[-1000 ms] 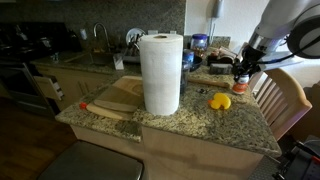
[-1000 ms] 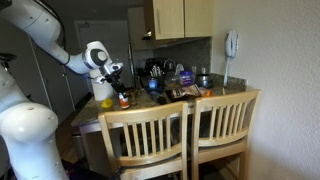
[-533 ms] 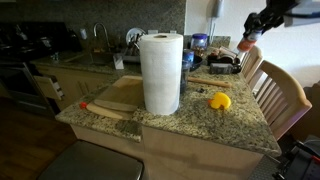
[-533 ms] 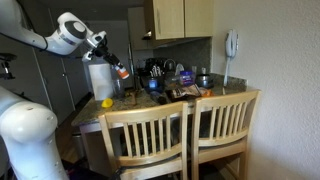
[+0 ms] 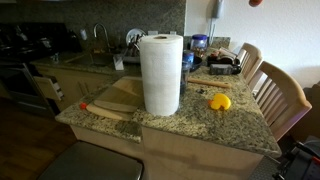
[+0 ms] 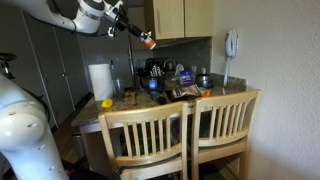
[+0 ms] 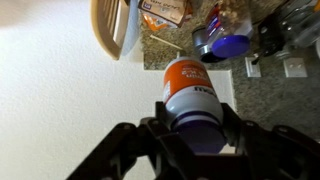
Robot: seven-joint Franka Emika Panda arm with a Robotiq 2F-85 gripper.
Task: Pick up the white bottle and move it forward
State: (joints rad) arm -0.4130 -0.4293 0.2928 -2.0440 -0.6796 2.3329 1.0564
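Paper towel roll (image 5: 160, 73) stands tall mid-bench (image 5: 200, 125), with a yellow object (image 5: 219, 101) just beside it and wooden chairs (image 6: 190, 135) along the edge. High above them all, the end effector (image 6: 141, 37) is clamped on the white, orange-labelled bottle (image 7: 190, 95).

Paper towel roll (image 5: 160, 73) on counter (image 5: 200, 128), yellow object (image 5: 219, 101) nearby, bottle (image 5: 257, 2) at top edge

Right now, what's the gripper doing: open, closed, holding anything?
Gripper: closed on the white bottle, held up in the air.
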